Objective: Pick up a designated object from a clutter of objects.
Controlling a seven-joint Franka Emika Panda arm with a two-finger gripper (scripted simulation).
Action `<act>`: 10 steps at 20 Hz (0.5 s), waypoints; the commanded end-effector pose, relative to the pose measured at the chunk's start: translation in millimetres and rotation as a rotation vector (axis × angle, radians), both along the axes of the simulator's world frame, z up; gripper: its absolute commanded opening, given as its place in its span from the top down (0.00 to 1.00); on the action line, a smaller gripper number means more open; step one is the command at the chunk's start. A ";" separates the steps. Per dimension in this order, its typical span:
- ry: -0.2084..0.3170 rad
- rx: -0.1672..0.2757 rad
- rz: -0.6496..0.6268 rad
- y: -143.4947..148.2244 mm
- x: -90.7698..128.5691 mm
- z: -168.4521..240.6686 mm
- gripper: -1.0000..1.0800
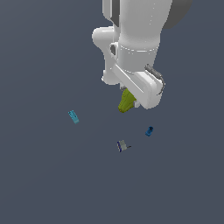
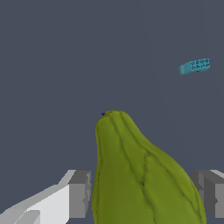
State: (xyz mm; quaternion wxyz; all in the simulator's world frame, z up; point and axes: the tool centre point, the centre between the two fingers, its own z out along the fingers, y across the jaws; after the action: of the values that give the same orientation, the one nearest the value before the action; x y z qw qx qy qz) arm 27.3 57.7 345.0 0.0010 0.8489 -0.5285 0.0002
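olive-green lump (image 2: 144, 179) sits clamped between the gripper (image 2: 146, 194) fingers (image 2: 79, 194), tapered end protruding.

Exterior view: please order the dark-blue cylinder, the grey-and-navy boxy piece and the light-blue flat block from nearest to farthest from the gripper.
1. Dark-blue cylinder, just below the gripper, toward the view's right.
2. Grey-and-navy boxy piece, lower down.
3. Light-blue flat block, far toward the view's left.

Dim, flat, even sim lighting; no shadows/glare, sharp w/o blur.
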 end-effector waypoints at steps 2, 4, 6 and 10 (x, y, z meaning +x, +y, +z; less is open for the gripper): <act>-0.001 0.001 -0.001 13.4 7.4 22.0 1.00; -0.001 0.001 -0.001 19.1 10.8 30.9 1.00; -0.001 0.002 0.000 23.7 13.7 38.1 1.00; -0.001 0.002 0.000 30.0 17.8 48.0 1.00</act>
State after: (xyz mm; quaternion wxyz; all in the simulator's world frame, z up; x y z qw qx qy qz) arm 43.3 85.5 388.1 0.0007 0.8490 -0.5284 -0.0005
